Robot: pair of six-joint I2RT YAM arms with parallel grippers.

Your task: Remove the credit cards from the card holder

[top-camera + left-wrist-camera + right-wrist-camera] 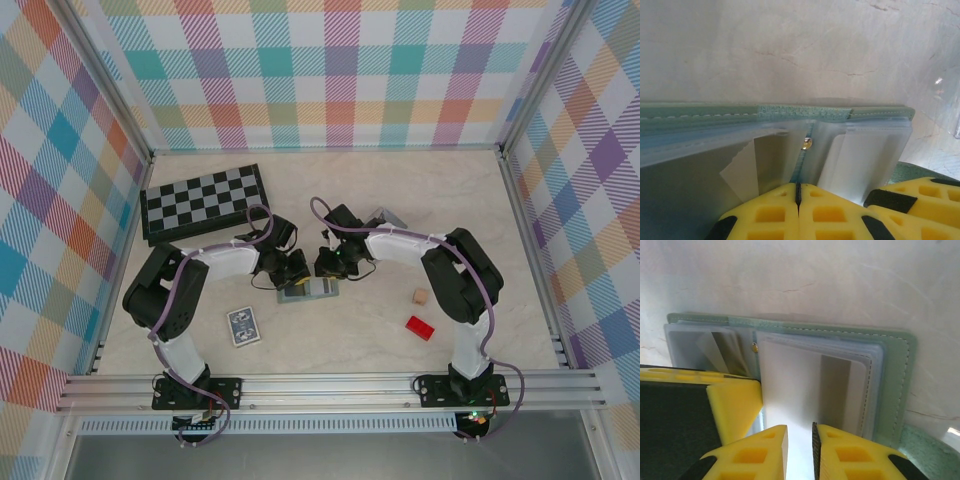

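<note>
The grey-green card holder [310,291] lies open on the table between both arms, its stitched green edge [805,111] and clear inner sleeves showing. My left gripper [798,192] [292,270] is shut at the holder's middle fold, with a thin sleeve edge running into its jaws. A pale credit card [800,385] with a grey stripe lies on the right panel [895,370]. My right gripper [800,440] [330,263] stands over that card's near end, jaws narrowly apart, the white face showing in the gap. A dark card sits in the left panel's sleeve.
A chessboard [205,200] lies at the back left. A blue-and-white playing-card pack [243,325] sits near the left arm's base. A small wooden cube [420,296] and a red block [420,327] lie at the right. A grey object [386,215] is behind the right gripper.
</note>
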